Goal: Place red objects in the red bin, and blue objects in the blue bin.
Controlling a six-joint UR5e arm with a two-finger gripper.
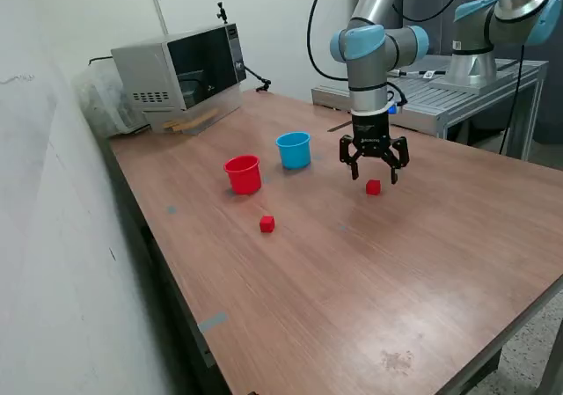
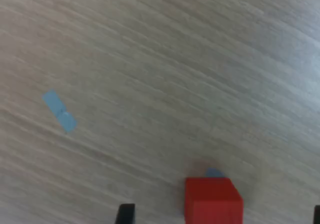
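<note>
My gripper [image 1: 374, 175] hangs open just above the table with its fingers spread around one red cube [image 1: 374, 187]; it does not touch the cube. In the wrist view that red cube [image 2: 213, 200] sits between my two fingertips [image 2: 126, 213]. A second red cube [image 1: 266, 224] lies on the wooden table toward the exterior view's left. The red cup [image 1: 243, 174] and the sky-blue cup [image 1: 294, 149] stand upright side by side beyond it. No dark-blue cubes show on the table; the cups' insides are hidden.
A microwave [image 1: 180, 74] stands at the far back corner with wood strips in front of it. A second robot arm on a metal stand [image 1: 479, 69] is at the back right. A bit of blue tape [image 2: 59, 111] is stuck to the table.
</note>
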